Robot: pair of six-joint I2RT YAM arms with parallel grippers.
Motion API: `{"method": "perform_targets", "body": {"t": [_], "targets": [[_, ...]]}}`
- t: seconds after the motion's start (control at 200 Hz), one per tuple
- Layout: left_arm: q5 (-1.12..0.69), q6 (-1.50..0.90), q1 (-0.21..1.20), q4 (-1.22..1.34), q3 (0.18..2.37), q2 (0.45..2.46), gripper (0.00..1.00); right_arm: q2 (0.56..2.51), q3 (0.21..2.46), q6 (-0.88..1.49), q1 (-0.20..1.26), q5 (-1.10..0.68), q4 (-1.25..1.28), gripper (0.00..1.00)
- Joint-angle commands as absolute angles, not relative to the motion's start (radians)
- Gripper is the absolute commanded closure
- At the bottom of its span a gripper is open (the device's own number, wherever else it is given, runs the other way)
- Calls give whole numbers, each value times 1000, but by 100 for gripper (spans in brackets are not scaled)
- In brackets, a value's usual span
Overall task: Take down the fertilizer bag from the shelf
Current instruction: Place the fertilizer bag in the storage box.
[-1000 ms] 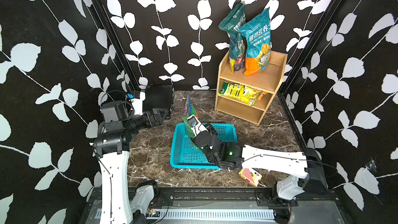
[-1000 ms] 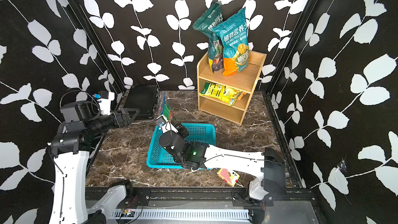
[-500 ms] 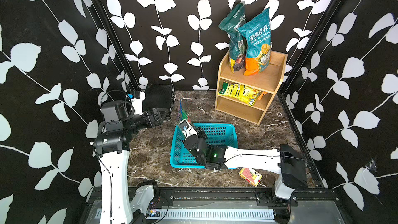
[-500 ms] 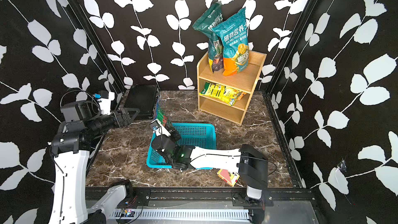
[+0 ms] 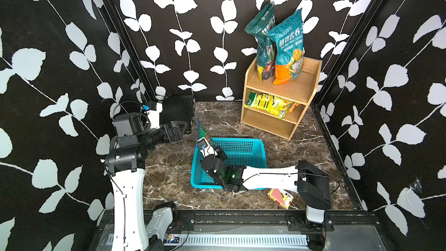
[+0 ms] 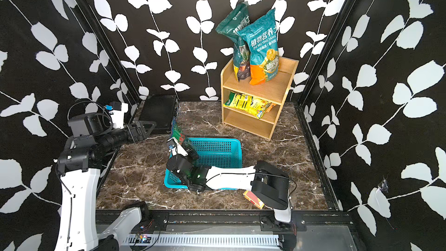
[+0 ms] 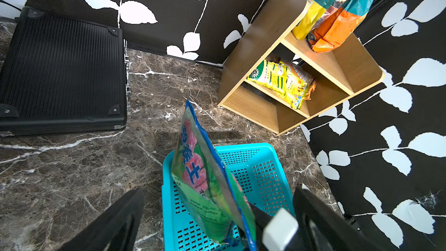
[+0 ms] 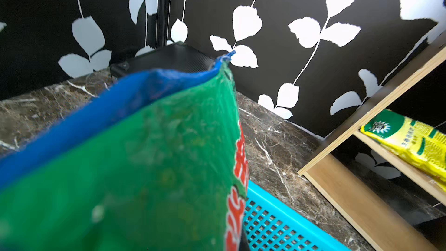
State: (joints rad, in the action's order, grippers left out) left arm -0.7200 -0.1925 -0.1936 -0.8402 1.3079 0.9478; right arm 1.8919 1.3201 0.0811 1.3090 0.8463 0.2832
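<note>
My right pincer (image 5: pixel 206 144), clamped on the green fertilizer bag (image 5: pixel 201 130), has swung left to the edge of the blue basket (image 5: pixel 241 139), well clear of the shelf (image 5: pixel 289 88); left pincer (image 5: pixel 182 127) gapes wide, empty

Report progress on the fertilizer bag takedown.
Done: green bag is off the shelf. In hand: right gripper shut on it at the blue basket corner. To do: release it; teal bags and yellow bag sit shelved. Left gripper open, empty.
</note>
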Motion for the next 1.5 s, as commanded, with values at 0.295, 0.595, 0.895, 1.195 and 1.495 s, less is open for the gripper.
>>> {"method": "perform_targets", "body": {"t": [0.295,0.595,0.895,1.195,1.495], "targets": [[-724,-198,-202,-834,1306,940,1,1937,1397,205,1324,873,493,100],[-717,-197,-202,-838,1307,936,1,1925,1318,269,1381,788,535,91],[-710,-195,-202,-841,1307,937,1,1913,1267,302,1399,600,516,38],[-707,-195,-202,-842,1308,933,1,1931,1352,291,1403,355,430,26],[-710,-199,-202,-836,1304,934,1,1863,1356,192,1407,387,383,21]]}}
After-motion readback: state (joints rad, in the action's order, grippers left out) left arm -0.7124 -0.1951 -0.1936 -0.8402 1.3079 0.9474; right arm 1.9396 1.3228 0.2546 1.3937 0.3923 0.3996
